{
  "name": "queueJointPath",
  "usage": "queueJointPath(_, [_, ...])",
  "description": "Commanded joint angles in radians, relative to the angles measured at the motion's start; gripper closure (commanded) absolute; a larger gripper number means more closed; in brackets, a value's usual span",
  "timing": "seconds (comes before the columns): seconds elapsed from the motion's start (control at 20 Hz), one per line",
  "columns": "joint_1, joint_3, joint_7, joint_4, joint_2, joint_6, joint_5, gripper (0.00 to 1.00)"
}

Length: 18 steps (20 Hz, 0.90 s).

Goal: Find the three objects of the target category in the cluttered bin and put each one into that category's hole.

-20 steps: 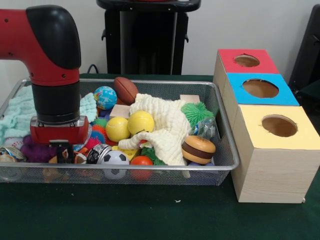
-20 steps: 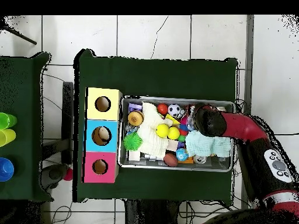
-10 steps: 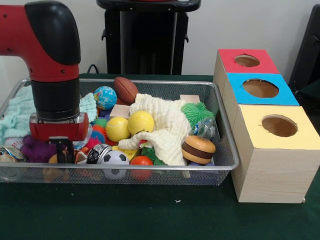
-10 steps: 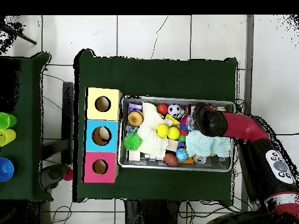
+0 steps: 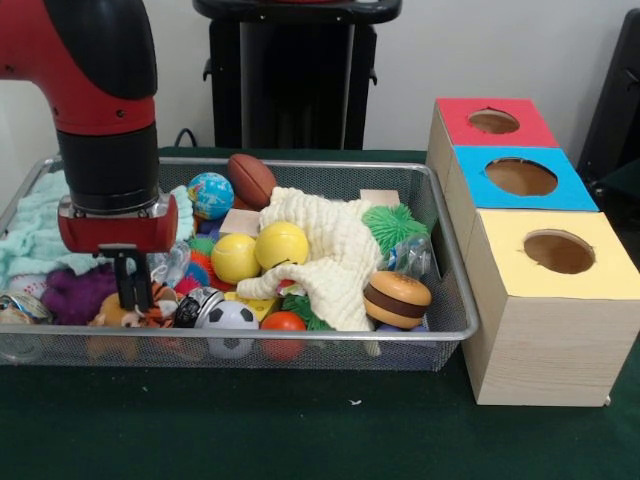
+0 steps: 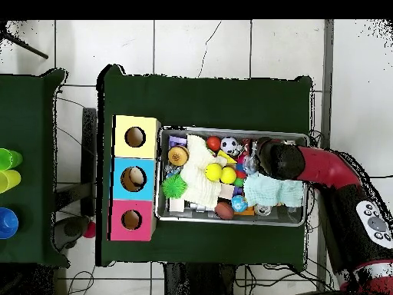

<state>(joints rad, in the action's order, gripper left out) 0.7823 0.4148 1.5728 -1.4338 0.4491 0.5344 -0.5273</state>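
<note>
Hovering over the wire bin [image 5: 440, 335], the end effector [image 5: 131, 290] appears clamped on an orange toy [image 5: 155, 312], though clutter obscures this; no deposit is visible.

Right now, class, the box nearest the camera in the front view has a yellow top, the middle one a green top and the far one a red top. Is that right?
Not quite. The middle box has a blue top, not green; the front view shows it plainly. The nearest box is yellow-topped and the far box red-topped, as stated.
</note>
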Motion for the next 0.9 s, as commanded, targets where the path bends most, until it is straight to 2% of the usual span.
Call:
queueJointPath(0.05, [-0.014, 0.038, -0.076, -0.113, 0.006, 0.144, 0.02, 1.0])
queueJointPath(0.45, [-0.011, 0.043, -0.076, -0.107, 0.004, 0.141, 0.024, 1.0])
queueJointPath(0.9, [-0.011, 0.044, -0.076, -0.127, 0.035, 0.143, 0.027, 1.0])
